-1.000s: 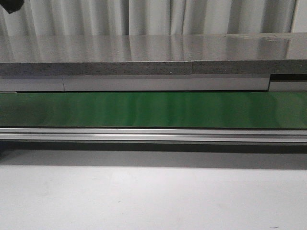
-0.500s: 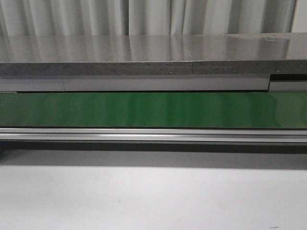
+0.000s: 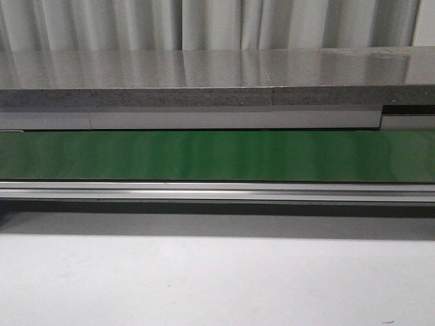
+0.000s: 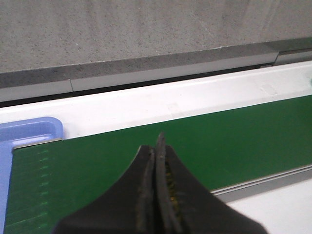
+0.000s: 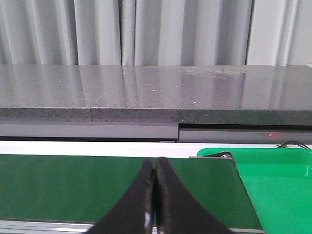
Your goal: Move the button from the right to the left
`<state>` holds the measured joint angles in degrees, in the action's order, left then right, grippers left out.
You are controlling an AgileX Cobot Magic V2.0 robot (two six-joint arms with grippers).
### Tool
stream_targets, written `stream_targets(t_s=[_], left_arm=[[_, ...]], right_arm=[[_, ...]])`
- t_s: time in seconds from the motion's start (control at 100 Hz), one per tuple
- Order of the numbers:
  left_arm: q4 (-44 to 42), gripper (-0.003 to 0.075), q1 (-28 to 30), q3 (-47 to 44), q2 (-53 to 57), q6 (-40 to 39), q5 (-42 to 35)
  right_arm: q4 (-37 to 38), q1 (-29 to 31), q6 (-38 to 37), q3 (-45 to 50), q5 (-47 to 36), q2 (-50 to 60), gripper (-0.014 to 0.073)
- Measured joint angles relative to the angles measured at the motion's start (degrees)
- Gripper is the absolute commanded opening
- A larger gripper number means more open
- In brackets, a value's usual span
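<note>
Left gripper (image 4: 157, 161): black fingers pressed together, nothing between them, above the green belt.
Green belt (image 4: 234, 141): runs under the gripper.
Blue tray (image 4: 27, 131): at the belt's end.
Grey stone counter (image 4: 146, 29): beyond the belt.

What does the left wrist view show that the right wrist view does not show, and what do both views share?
Only the left wrist view shows the left gripper, shut and empty, and a blue tray at the belt's end. Only the right wrist view shows the right gripper, also shut and empty, a green tray at the belt's end, and grey curtains. Both show the green conveyor belt and the grey stone counter behind it. Neither shows the button.
</note>
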<state>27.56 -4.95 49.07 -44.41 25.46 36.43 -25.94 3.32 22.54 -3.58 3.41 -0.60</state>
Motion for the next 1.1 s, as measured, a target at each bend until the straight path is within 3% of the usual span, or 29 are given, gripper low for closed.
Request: stream_targets(t_s=[0.42,0.62,0.86,1.1], left_arm=[[-0.1,-0.002,1.2,-15.7,16.6,0.0,-5.1],[-1.2,-0.002,1.6,-23.2,21.5,-0.3,-13.0],[-17.9,-0.002,2.8,-33.6,28.9,-19.5,-24.5],[-22.7,-0.002,2.8,-43.5,36.4,-22.7,-35.8]], right_arm=[[0.0,0.0,0.0,0.0,0.0,0.0,-0.0059],[0.0,0.0,-0.1,0.0,0.0,0.0,-0.0059],[0.0,0.0,-0.1,0.0,0.0,0.0,-0.0059],[0.0,0.0,-0.1,0.0,0.0,0.0,-0.0059]])
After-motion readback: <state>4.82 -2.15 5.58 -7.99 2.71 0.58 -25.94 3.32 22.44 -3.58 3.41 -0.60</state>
